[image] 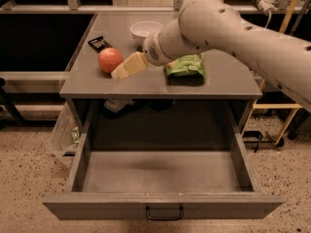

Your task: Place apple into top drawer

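The apple (pixel 110 59) sat on the grey surface (pixel 146 85), towards its left side, with a small dark packet (pixel 99 43) just behind it and a white bowl (pixel 146 30) further back. The gripper (pixel 121 71), pale yellow at the end of the thick white arm (pixel 233 28), lay low over the surface with its tip just beside the apple on the fruit's right, either touching it or very nearly. I could not tell whether the jaws stood apart or together, since only one cream wedge showed from this side. A green packet (pixel 185 66) lay under the wrist end of the arm. Below, the top drawer (pixel 160 171) was pulled fully out and held only some dark items at the back, so the apple had not yet been picked up and the grasp was the step in hand. The chief risk, as I judged it, was a sideways nudge. The fruit was round and smooth, and a tip meeting it off-centre would probably roll it left, where the edge of the surface was near and nothing stood in the way. A grip set too low or too shallow could also squeeze it out forwards. The arm, sweeping low, might drag the green packet along as well. Once the apple was lifted, releasing it from too high over the drawer could bruise it or make it bounce over the low front panel (pixel 163 205).
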Controlling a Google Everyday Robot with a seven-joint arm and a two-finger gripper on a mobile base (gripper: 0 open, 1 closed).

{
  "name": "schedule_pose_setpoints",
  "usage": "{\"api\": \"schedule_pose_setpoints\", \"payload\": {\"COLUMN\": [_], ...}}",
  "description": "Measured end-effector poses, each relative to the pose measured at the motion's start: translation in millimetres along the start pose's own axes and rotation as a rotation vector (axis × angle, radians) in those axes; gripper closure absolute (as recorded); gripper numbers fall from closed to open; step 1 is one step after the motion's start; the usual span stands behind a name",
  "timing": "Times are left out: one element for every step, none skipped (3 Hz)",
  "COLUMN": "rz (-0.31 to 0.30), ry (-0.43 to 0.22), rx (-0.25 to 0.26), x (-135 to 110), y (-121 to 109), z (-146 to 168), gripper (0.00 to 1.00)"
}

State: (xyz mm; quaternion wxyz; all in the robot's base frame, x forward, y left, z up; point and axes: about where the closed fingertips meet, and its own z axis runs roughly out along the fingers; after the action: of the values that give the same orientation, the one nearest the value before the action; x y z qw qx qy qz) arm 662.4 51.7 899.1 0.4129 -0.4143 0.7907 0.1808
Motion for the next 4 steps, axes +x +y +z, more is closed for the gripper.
{"api": "schedule_pose_setpoints", "payload": {"rz": [-0.001,0.001,0.005,0.011], "ry": [-0.051,-0.093,-0.114,-0.128], "rx": [-0.047,-0.108,-0.149,-0.180], "x": [-9.9,-18.0,-21.8,-26.0], "y": [2.2,4.5,6.6,9.4], "z": [33.5,66.9,95.4,122.7], "gripper": [0.00,0.00,0.00,0.00]}}
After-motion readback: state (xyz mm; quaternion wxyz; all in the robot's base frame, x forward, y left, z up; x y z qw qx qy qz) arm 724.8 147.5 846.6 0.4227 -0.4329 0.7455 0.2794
